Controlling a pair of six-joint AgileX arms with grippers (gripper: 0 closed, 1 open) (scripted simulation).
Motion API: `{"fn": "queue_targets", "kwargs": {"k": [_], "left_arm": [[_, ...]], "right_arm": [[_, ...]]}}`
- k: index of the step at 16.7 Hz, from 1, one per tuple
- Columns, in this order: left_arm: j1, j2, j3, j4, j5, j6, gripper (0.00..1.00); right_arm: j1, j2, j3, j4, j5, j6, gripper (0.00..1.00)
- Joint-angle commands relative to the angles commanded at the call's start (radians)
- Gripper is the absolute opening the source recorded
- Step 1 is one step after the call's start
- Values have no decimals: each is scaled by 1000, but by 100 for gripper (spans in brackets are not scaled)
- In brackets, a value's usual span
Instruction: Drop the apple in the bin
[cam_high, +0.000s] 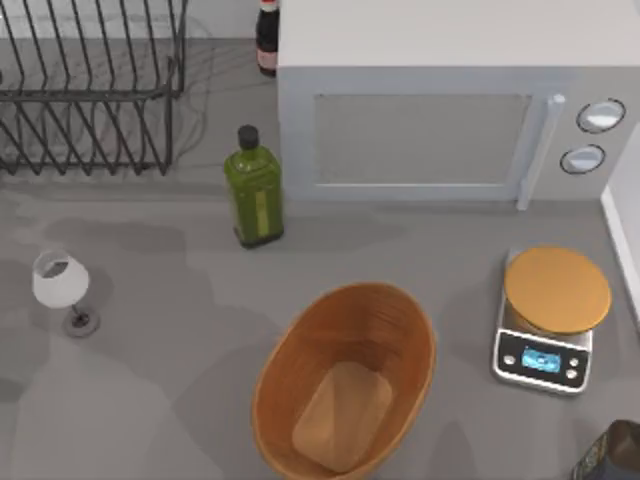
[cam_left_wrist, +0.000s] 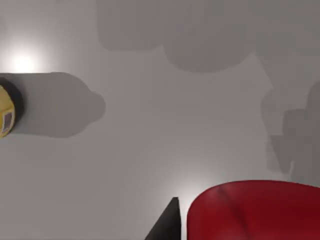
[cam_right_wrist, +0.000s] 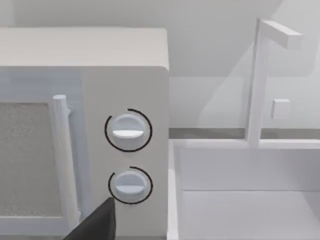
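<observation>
The apple (cam_left_wrist: 255, 212) is bright red and looms large and close in the left wrist view, over bare grey table. A dark tip of my left gripper (cam_left_wrist: 167, 227) stands right beside it, with a thin gap between them. The bin (cam_high: 345, 390), an oval light-brown wooden basket with a paler flat bottom, sits at the front middle of the table with nothing in it. A dark tip of my right gripper (cam_right_wrist: 97, 225) points toward the microwave's two knobs (cam_right_wrist: 129, 157).
A green bottle (cam_high: 255, 190) stands behind the bin, in front of the white microwave (cam_high: 440, 120). An orange-topped kitchen scale (cam_high: 550, 315) is at the right, a wine glass (cam_high: 62, 285) at the left, a wire rack (cam_high: 90, 85) at the back left. A dark object (cam_high: 612, 455) sits at the front right corner.
</observation>
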Motion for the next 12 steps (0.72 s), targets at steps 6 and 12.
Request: {"fn": "queue_targets", "kwargs": {"k": [6, 12], "left_arm": [[-82, -55, 98, -268, -3, 11, 0], [-86, -53, 98, -276, -4, 14, 0]], "right_arm": [[0, 0, 0, 0, 0, 0, 100], [0, 0, 0, 0, 0, 0, 100]]}}
